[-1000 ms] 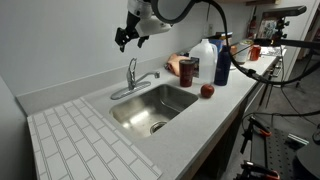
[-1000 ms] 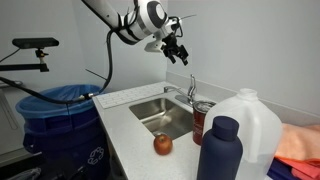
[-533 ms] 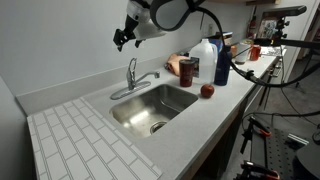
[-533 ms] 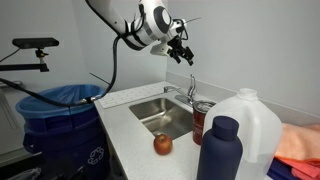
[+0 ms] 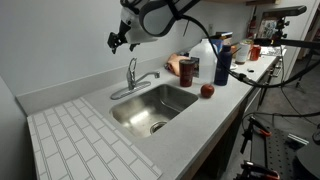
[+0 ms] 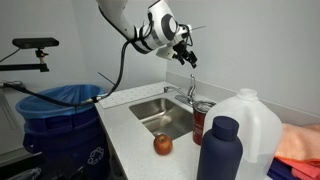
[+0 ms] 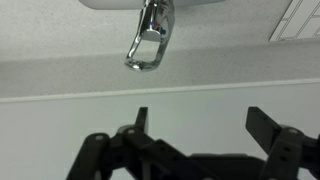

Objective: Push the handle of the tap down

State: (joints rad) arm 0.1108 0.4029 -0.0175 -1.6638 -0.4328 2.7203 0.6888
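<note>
The chrome tap [image 5: 131, 84] stands behind the steel sink [image 5: 150, 108], its long spout reaching over the basin. Its thin handle [image 5: 131, 67] stands raised upright. The tap also shows in an exterior view [image 6: 192, 92], with the handle [image 6: 193, 80] up. My gripper [image 5: 118, 41] hovers above and slightly behind the tap near the wall, clear of the handle; it also shows in an exterior view [image 6: 188, 58]. In the wrist view the gripper [image 7: 205, 125] is open and empty. The shiny handle [image 7: 149, 36] lies ahead of the fingers [image 7: 267, 124], toward the top edge.
A red apple [image 5: 207, 91], a blue bottle [image 5: 222, 62], a white jug [image 5: 205, 52] and a dark red tumbler [image 5: 187, 70] stand on the counter beside the sink. A white tiled board [image 5: 85, 140] lies on the counter's other side. A blue bin [image 6: 55, 115] stands beyond the counter.
My gripper has moved toward the wall and a little lower, closer to above the tap. The tap and handle have not moved.
</note>
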